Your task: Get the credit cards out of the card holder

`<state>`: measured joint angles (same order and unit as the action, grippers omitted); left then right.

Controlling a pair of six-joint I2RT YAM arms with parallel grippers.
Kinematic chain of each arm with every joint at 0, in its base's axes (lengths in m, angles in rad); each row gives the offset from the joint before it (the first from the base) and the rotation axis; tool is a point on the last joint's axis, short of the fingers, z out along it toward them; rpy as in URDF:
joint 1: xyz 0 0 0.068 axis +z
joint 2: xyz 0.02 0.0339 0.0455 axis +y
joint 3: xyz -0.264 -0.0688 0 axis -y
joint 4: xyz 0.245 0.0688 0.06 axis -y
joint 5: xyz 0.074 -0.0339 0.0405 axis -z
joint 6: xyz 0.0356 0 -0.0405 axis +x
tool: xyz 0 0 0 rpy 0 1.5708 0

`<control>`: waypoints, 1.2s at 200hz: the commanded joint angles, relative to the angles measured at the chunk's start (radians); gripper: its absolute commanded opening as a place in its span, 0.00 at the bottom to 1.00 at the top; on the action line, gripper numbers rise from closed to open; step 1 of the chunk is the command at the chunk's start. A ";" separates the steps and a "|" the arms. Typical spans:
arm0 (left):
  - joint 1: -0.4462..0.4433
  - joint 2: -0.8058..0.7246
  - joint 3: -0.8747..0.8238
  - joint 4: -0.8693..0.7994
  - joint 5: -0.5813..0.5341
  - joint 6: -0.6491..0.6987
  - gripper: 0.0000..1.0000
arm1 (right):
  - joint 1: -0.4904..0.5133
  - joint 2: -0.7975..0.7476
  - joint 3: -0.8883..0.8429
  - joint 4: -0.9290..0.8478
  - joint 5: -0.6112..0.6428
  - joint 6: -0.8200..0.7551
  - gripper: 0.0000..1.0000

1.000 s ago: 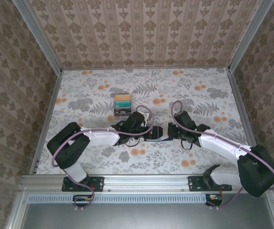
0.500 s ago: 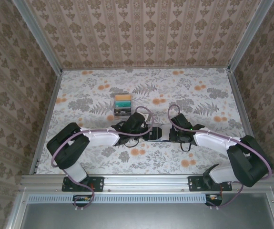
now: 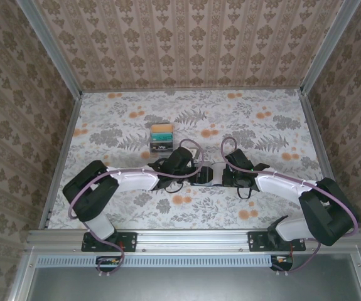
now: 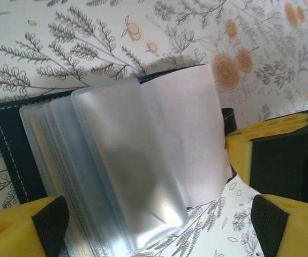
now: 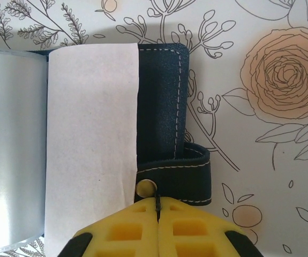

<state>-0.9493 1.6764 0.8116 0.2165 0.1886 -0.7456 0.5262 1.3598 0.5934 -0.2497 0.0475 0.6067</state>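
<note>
The flowered surface [image 3: 262,125] carries everything, and both arms reach in to meet at its middle, just below centre in the top view. Up and to the left of them stands a card rack [image 3: 161,147] with a yellow card [image 3: 162,128] and a teal card [image 3: 162,135] in it.

The card holder [image 5: 162,96] lies open and flat between the two hands. Its navy cover is underneath, with a fan of clear sleeves [image 4: 121,171] lifting off it and a white sheet [image 5: 89,134] across the middle.

The right hand [image 5: 157,230] sits at the bottom of its wrist view with its fingers pressed together, the tips right against the closing strap [image 5: 180,166] and its brass snap [image 5: 145,188]. Whether a sliver of strap is pinched between them or they only bear down on it, I cannot tell.

The left hand [image 4: 159,227] is spread wide. Its yellow fingertips sit in the two lower corners of its wrist view, straddling the sleeves and gripping nothing.

This looks like the holding-open step, with one side of the holder pinned so the pockets can be searched. Glare on the plastic hides whether any sleeve holds a card.

The next move probably calls for the spread hand to find a card edge at a sleeve mouth, close on it alone and slide it out along the pocket. The other hand should keep the cover from lifting.
</note>
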 commanded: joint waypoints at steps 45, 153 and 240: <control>0.000 0.059 0.028 0.052 0.055 0.001 0.89 | -0.001 0.005 -0.014 0.004 -0.015 0.007 0.07; -0.008 0.018 0.036 0.014 0.017 0.029 0.88 | -0.002 0.024 -0.012 0.014 -0.017 0.010 0.05; -0.008 0.006 0.037 0.012 0.013 0.033 0.86 | -0.002 -0.042 -0.009 -0.039 0.017 0.016 0.17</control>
<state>-0.9497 1.7195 0.8257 0.2379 0.2123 -0.7361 0.5262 1.3716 0.5934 -0.2367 0.0452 0.6094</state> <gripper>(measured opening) 0.860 0.134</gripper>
